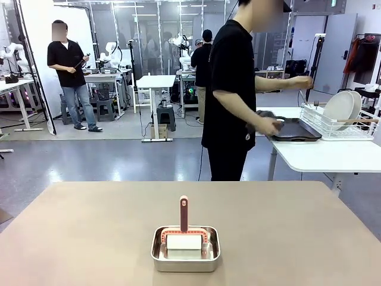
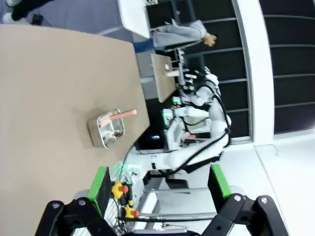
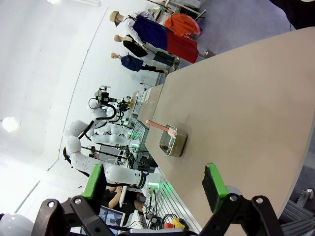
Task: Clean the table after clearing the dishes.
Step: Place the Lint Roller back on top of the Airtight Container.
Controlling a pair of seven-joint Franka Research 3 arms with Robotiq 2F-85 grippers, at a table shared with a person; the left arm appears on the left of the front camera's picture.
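Both grippers, left [image 2: 157, 189] and right [image 3: 153, 184], gape wide, holding nothing. Steel pan [image 1: 185, 250] sits near-centre on the table [image 1: 286, 226]; the brush [image 1: 184, 229] in it looks light, stiff, best taken by its upright handle. The dishes [image 1: 339, 110] are racked beyond, by the person [image 1: 229, 95].

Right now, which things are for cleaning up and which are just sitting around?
For the job: the table; the dishes in the white rack; the dark tray by the person; the steel pan with its brush.

Just around: the small white table; the stool.
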